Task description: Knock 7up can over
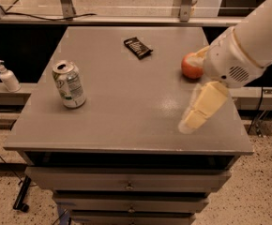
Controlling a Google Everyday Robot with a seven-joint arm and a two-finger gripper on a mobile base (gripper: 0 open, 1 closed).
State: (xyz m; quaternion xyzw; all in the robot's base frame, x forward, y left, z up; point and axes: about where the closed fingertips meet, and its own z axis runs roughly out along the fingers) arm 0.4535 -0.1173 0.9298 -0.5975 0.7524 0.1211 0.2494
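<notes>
The 7up can (69,84), whitish-silver with green print and a pull-tab top, stands upright on the left part of the grey table (126,121). My gripper (189,123), pale yellow on a white arm (248,41), hangs over the right front part of the table. It points down and to the left. It is well to the right of the can and does not touch it.
A red-orange apple (191,66) sits at the right, partly hidden by my arm. A black snack packet (138,47) lies at the back middle. A white pump bottle (7,77) stands on a ledge left of the table. Drawers (126,184) sit below the tabletop.
</notes>
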